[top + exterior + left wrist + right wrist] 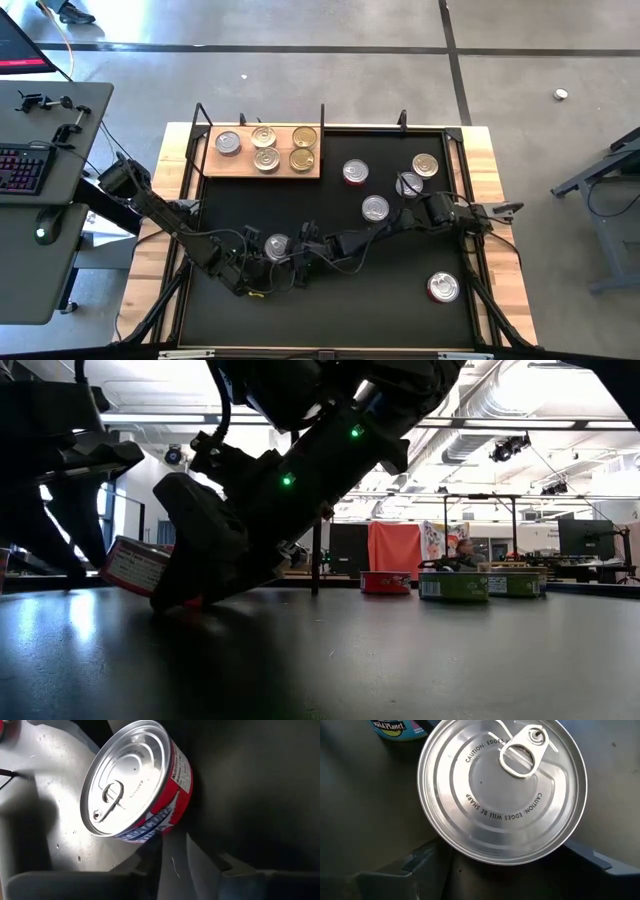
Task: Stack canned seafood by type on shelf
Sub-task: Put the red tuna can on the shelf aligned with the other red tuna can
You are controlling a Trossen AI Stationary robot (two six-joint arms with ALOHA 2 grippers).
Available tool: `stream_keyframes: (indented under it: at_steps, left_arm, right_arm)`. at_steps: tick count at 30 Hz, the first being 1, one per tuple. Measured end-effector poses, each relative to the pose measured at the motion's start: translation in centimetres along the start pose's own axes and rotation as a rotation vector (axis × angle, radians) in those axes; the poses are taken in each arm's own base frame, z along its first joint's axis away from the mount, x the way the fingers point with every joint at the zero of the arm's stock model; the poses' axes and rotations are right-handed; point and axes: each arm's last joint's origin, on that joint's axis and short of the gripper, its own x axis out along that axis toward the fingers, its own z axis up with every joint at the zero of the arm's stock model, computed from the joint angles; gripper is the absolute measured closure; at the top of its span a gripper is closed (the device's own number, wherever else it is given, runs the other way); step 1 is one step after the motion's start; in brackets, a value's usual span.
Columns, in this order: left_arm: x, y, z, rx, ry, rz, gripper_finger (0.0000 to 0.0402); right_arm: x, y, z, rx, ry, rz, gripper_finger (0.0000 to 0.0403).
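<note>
A red-sided tin with a silver pull-tab lid [277,243] sits between my two grippers near the mat's middle. It fills the right wrist view [502,790] and shows tilted in the low view [135,565] and the left wrist view [135,780]. My right gripper [298,247] is shut on it. My left gripper [255,262] is open just at the tin's left-near side, with its fingers [75,885] short of the tin. The wooden shelf [310,172] at the far left carries several silver and gold tins lying flat on it. My right gripper [505,862] pinches the tin between its two fingers, one finger [420,865] at the lid's rim [445,840] and the other at the opposite rim [572,837]. It comes from the table's right, slanting down. The tin is tilted; whether its low edge rests on the mat, I cannot tell.
Loose tins lie flat on the black mat to the right: one [355,172], one [375,208], a pair [408,185] [425,165], and one near the right-near corner [443,287]. A green-labelled tin [395,727] lies well to the right of the held one. Metal posts stand at the mat's far edge.
</note>
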Motion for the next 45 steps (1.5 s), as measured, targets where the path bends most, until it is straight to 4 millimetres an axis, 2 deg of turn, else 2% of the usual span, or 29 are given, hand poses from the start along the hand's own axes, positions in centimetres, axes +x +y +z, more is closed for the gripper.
stream_keyframes:
  at_steps: [5,10,23,30,41,45]
  left_arm:
    - [0.0,0.0,-0.1,0.005,0.007,-0.002,0.0274]
    - [-0.1,0.0,-0.1,0.006,0.009,0.003,0.0258]
    - [-0.5,-0.3,0.0,0.023,-0.038,0.099,0.0257]
    - [-1.3,-0.7,0.8,0.045,-0.083,0.118,0.0274]
    - [-1.1,-0.3,1.7,0.065,-0.139,0.145,0.0279]
    - [-0.9,0.0,2.2,0.065,-0.164,0.152,0.0279]
  right_arm:
    - [0.1,-0.2,0.0,0.010,0.003,-0.003,0.0112]
    - [0.1,-0.2,-0.1,0.030,0.006,-0.005,0.0112]
    - [0.0,0.0,-0.3,0.023,0.011,-0.014,0.0112]
    - [0.0,-0.1,-0.5,0.009,0.041,-0.007,0.0112]
    - [-1.7,-0.8,0.6,0.044,0.126,0.051,0.0112]
    - [-1.7,-1.3,0.5,0.044,0.165,0.053,0.0112]
